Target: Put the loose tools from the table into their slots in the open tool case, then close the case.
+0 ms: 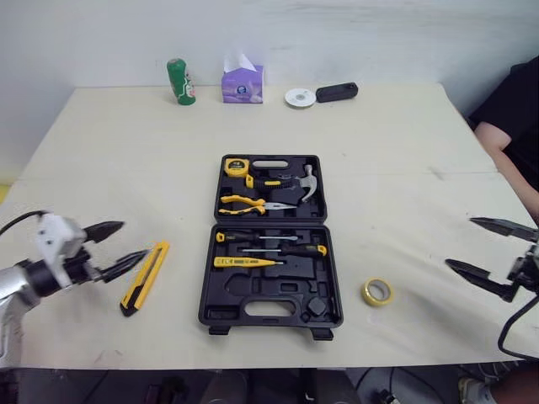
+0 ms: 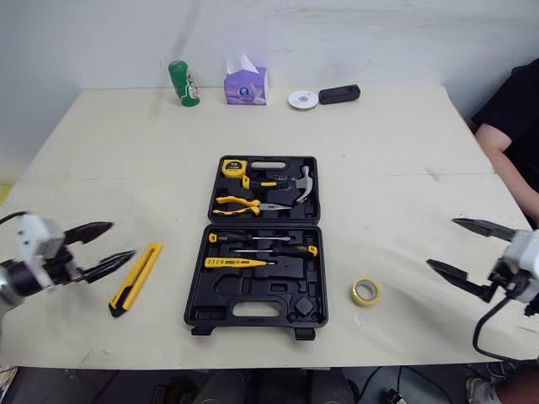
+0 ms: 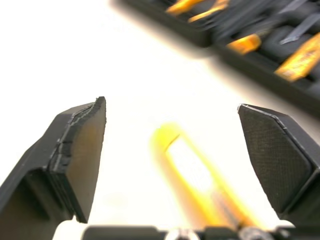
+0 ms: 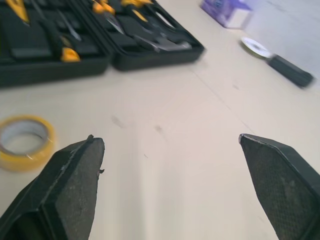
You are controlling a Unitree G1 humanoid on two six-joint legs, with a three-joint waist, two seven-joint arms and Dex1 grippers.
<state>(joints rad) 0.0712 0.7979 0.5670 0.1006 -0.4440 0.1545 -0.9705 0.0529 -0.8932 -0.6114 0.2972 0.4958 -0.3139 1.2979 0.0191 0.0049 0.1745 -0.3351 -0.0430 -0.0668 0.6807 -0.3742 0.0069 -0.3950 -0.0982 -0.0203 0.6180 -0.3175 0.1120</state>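
The utility knife [image 1: 145, 277] lies just beside the left gripper [image 1: 135, 239], whose fingers are spread wide. The right gripper [image 1: 460, 242] is likewise apart.

The tabletop carries one open tool case [image 1: 253, 296], one loose yellow utility knife [image 1: 145, 277], one roll of yellow tape [image 1: 377, 292], one green can [image 1: 180, 82], one purple tissue box [image 1: 242, 84], one white disc [image 1: 300, 98] and one black oblong object [image 1: 337, 92]. In the case lie one tape measure [image 1: 237, 166], one hammer [image 1: 299, 182], one pair of pliers [image 1: 248, 204], two screwdrivers [image 1: 282, 250] and one yellow tester pen [image 1: 244, 263].
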